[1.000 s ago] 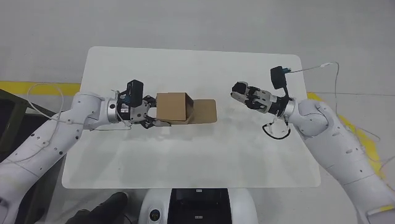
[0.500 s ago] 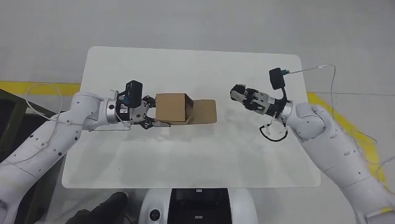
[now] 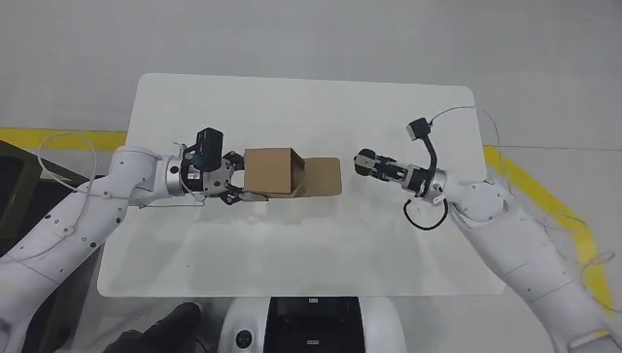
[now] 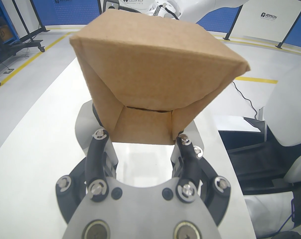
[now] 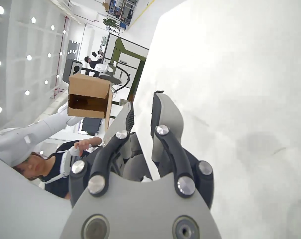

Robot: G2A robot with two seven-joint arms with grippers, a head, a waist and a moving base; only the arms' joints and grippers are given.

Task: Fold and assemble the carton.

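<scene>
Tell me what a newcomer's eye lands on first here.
The brown carton over the middle of the white table stands out first. One end is clamped in the left gripper, and an open flap stretches toward the other arm. Next comes the right gripper, which is empty with its fingers slightly apart. It points at the carton's open end without touching it.

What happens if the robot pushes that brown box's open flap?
The flap would probably bend easily; it is thin cardboard sticking straight out in the air. The carton looks hollow, so likely light, and might slide unless the left hand holds it firmly.
</scene>
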